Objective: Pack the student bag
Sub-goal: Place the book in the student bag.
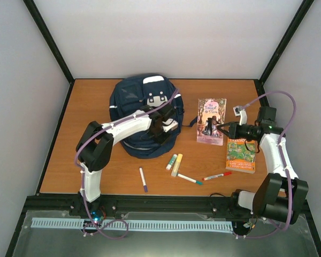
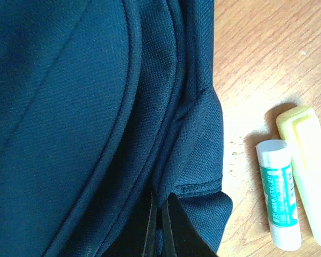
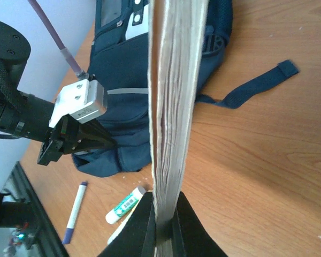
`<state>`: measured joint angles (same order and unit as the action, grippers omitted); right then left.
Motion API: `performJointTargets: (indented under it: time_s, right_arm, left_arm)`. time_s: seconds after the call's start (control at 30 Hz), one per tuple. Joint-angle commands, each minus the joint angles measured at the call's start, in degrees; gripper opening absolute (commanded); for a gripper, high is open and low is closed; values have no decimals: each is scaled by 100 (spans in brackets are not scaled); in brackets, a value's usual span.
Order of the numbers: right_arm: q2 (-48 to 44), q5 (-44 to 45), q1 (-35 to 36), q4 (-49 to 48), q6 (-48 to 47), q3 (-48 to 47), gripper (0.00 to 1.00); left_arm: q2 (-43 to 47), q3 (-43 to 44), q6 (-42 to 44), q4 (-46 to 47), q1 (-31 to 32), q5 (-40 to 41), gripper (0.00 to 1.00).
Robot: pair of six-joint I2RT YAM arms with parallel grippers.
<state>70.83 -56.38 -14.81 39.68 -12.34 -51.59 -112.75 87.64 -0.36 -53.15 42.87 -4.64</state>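
Observation:
The student bag (image 1: 142, 112), navy with white patches, lies at the back middle of the table. My left gripper (image 1: 171, 126) is at its right edge. In the left wrist view its fingers (image 2: 161, 214) are pinched together on the bag's (image 2: 69, 107) fabric beside the zipper seam. My right gripper (image 1: 224, 128) is shut on the edge of a pink-covered book (image 1: 210, 119), to the right of the bag. In the right wrist view the book's page block (image 3: 174, 96) stands edge-on between the fingers (image 3: 163, 219), with the bag (image 3: 123, 107) and the left gripper (image 3: 69, 142) behind it.
A green book (image 1: 241, 155) lies flat at the right. A glue stick (image 1: 172, 161) and a yellow highlighter (image 1: 177, 165) lie just in front of the bag. A purple pen (image 1: 143, 179), a teal pen (image 1: 190, 179) and a red pen (image 1: 217, 175) lie near the front edge.

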Motion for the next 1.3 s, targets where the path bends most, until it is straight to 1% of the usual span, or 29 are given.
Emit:
performJointTargets:
  time_s: [0.0,0.07,0.17,0.27,0.4,0.57,0.73,0.8,0.87,1.03,1.17,1.27]
  right_arm:
    - [272,-714,9,338,283,-292,3]
    - [536,-1109,94,888,285,-592,3]
    - [859,-1447,222,1518,365,-965,3]
    - [984,-1479,393,1875,546,-1136,3]
    - [958,-1223,637,2027,784,-954,3]
    - [797,-1173,927,2006,1102,-543,3]
    - [544,-943,1749,1657,1420,-185,3]
    - [456,-985,2150,1429,1590,-77,3]
    - [463,-1061,2371,1221,1737,-43,3]
    - [671,-962,2551,933,2085,-383,3]
    - [1070,-940,2906,664,2318,-576,3]
    - [1561,-1051,3284,661,2282,-961,3]
  left_arm:
    - [412,491,-67,135,19,293,1]
    - [583,612,-78,131,19,433,1]
    - [774,833,-53,86,19,615,1]
    - [853,1150,-39,-38,19,796,1]
    - [952,1423,-96,-82,19,948,1]
    - [1199,1468,-157,121,15,1173,1]
    - [1282,1730,-68,82,19,1359,1]
    - [1294,1849,-28,59,19,1448,1]
    - [1295,1919,8,47,19,1513,1]
    - [1330,2099,45,0,19,1778,1]
    - [1382,2334,126,-52,19,1909,1]
    - [1432,2408,157,-42,19,1960,1]
